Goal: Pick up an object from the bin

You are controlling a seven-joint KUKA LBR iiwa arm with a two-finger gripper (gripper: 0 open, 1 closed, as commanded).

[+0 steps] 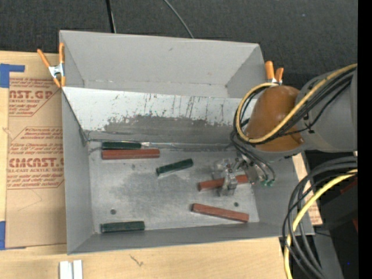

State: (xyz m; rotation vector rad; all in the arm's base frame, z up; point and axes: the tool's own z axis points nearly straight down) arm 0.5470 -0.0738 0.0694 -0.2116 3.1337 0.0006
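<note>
Grey bin [77,214], six short bars scattered on its floor and none stacked. The jaws are low on the right side of the floor, under the orange wrist cover [276,118] and its cable loops. They sit right on a red bar [207,185], about mid-length, with one end showing to the left and a shorter stub to the right. That bar lies flat with its long axis left-right in the camera view, the right end slightly higher, so it runs roughly along the line the arm reaches in on. My judgement is that a grip has to close across its narrow width, near-to-far in the view, and the jaws look placed for that. I cannot tell whether they are closed on the bar or open around it, because the metalwork hides the contact. The nearest neighbours are a second red bar [220,213] just nearer the front wall, apart and angled down to the right, and a green bar [174,167] to the left, also apart. The other bars are well off to the left. A straight lift should clear all of them.
</note>
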